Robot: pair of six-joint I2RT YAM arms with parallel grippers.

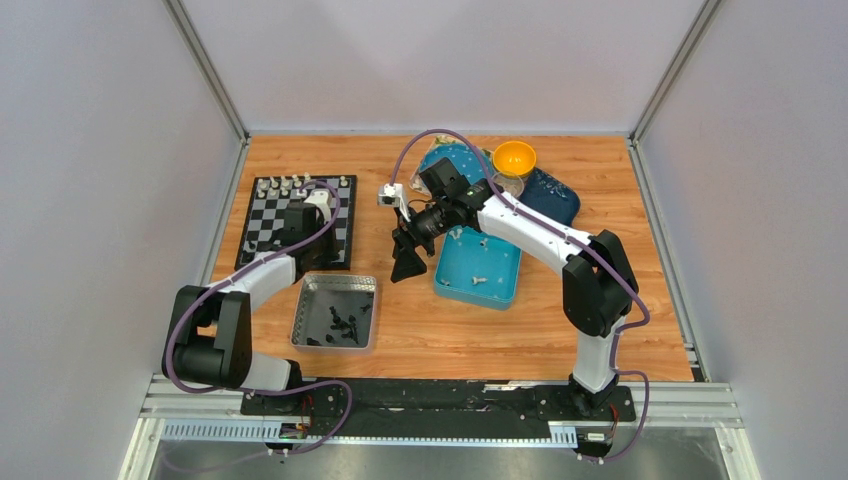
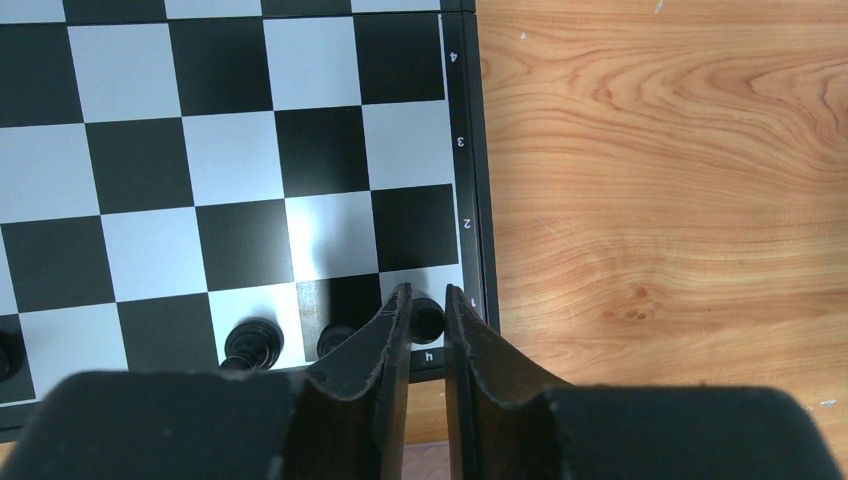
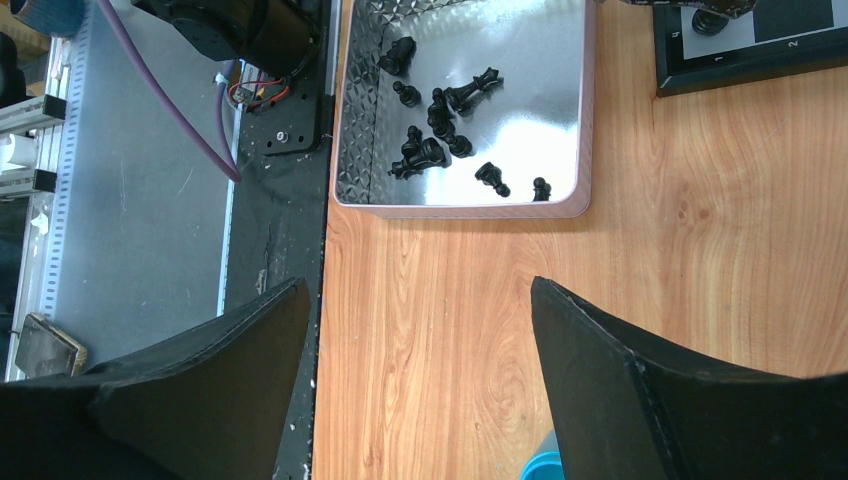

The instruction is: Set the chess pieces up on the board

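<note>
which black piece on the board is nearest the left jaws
The black piece on the board's corner square by the h mark, between the left jaws; the others stand further left along that row.

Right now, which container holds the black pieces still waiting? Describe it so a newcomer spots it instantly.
On the wooden table, find the checkered chessboard at the left; just on its near side sits a shallow rectangular tray. It is bare shiny metal with loose black chessmen lying in it, unlike the teal tray to its right.
</note>
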